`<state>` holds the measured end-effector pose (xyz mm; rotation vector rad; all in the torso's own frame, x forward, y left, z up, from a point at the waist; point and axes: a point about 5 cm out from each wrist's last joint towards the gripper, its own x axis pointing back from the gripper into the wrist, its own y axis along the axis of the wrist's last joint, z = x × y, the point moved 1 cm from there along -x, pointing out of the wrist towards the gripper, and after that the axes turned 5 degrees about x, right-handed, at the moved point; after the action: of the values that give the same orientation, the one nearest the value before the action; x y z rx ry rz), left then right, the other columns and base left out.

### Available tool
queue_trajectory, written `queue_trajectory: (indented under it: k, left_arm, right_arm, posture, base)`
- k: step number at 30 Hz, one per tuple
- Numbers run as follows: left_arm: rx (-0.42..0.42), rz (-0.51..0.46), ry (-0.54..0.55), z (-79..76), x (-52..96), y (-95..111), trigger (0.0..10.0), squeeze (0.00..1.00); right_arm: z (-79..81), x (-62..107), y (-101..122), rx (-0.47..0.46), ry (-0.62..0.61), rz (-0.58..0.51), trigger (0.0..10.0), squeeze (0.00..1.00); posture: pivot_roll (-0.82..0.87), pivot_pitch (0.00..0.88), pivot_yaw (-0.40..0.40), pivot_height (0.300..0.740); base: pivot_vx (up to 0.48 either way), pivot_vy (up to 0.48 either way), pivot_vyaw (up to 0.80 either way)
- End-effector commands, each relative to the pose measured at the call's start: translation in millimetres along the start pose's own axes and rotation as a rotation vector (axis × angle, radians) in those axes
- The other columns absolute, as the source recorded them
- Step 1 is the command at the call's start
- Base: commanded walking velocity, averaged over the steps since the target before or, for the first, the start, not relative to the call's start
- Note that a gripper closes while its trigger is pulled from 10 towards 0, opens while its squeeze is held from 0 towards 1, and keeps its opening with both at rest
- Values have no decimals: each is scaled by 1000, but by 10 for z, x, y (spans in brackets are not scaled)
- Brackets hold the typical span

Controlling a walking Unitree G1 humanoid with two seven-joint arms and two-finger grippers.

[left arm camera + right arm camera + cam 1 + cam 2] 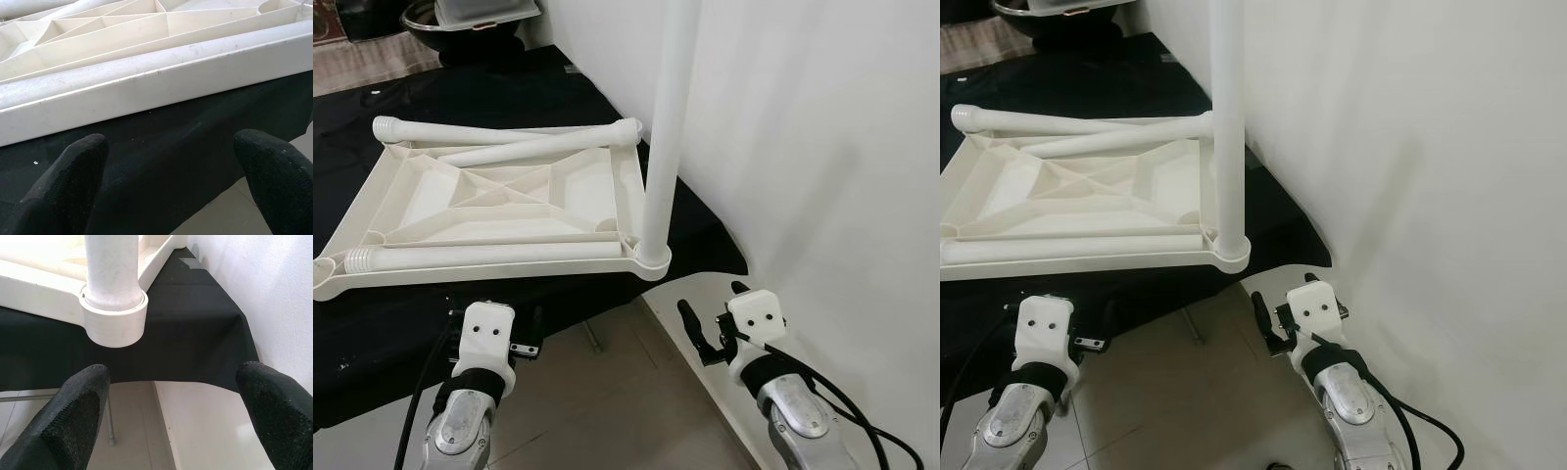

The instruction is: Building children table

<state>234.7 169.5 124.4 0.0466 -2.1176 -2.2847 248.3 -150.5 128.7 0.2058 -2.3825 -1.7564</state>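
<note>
**One leg seated, three waiting**

Left eye view: the upturned white tabletop [499, 196] is lying ribs-up on the black cloth [372, 323] covering a work surface, with one leg [664, 127] standing upright in the near right corner socket [651, 260]. Three loose legs are lying across the tabletop; the nearest one [484, 257] is resting along the front rim. The next step is probably lifting a loose leg and seating it in an empty corner. The left gripper [524, 338] and the right gripper [710, 333] are held just in front of the cloth's front edge, over tiled floor [607, 401].

Right eye view: the wall [1410, 147] is standing close on the right, leaving little room there; open room lies leftward.

Left wrist view: fingers [73, 171] are spread wide, gripping nothing, facing the front rim.

Right wrist view: fingers [78, 401] are likewise wide and empty, pointing at the socket, which seems fully seated, though its base is partly hidden.
</note>
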Motion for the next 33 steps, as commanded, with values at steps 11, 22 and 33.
queue_trajectory:
  k: [11, 22, 33]
  left_arm:
    - [-57, 106, -41, -140, -190, -88, 10000, 0]
    - [-57, 105, -38, -141, -190, -87, 10000, 0]
    - [-56, 105, -39, -142, -193, -86, 10000, 0]
  right_arm:
    - [54, -127, -80, -125, 5, 53, 10000, 0]
    - [48, -129, -80, -129, 1, 53, 10000, 0]
    - [40, -135, -80, -128, -1, 53, 10000, 0]
  posture:
    - [-62, 123, -3, 740]
    - [-60, 124, -6, 740]
    - [-64, 123, -6, 740]
  base:
    - [0, 0, 0]
    - [0, 0, 0]
    - [0, 0, 0]
